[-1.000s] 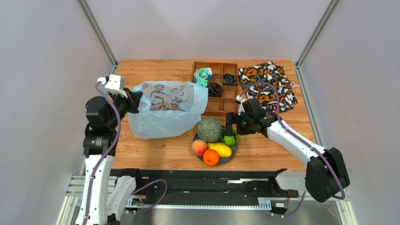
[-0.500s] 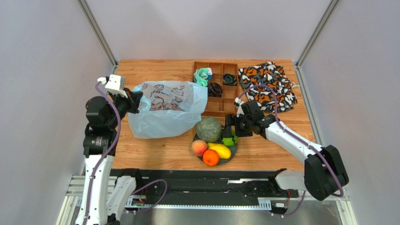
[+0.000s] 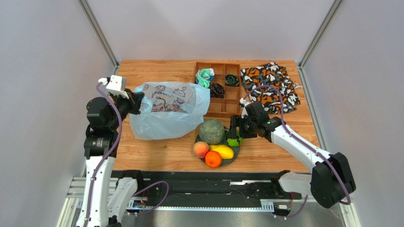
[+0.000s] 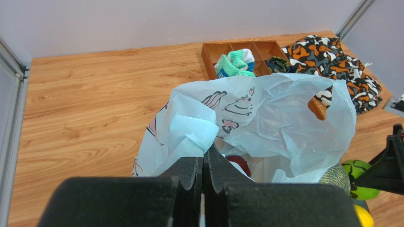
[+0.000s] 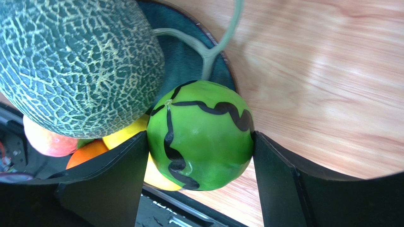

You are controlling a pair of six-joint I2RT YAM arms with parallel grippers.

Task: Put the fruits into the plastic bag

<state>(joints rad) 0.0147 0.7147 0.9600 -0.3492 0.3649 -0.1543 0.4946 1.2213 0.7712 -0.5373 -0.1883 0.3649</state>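
Green fruit (image 5: 199, 137) | gripped by right fingers (image 5: 111, 189) | left fingers (image 4: 187, 176) pinch bag (image 4: 275, 118)

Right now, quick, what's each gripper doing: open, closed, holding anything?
Left gripper: closed, pinching the edge of the plastic bag.
Right gripper: closed on the green fruit, fingers against both its sides, fruit on the plate.

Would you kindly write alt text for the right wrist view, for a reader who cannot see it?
The right claw clasps a bright green fruit marked with wavy black lines, one finger against each side, at the edge of a dark plate. A netted melon fills the upper left, with peach, orange and yellow mango peeking beneath; wooden table lies right.
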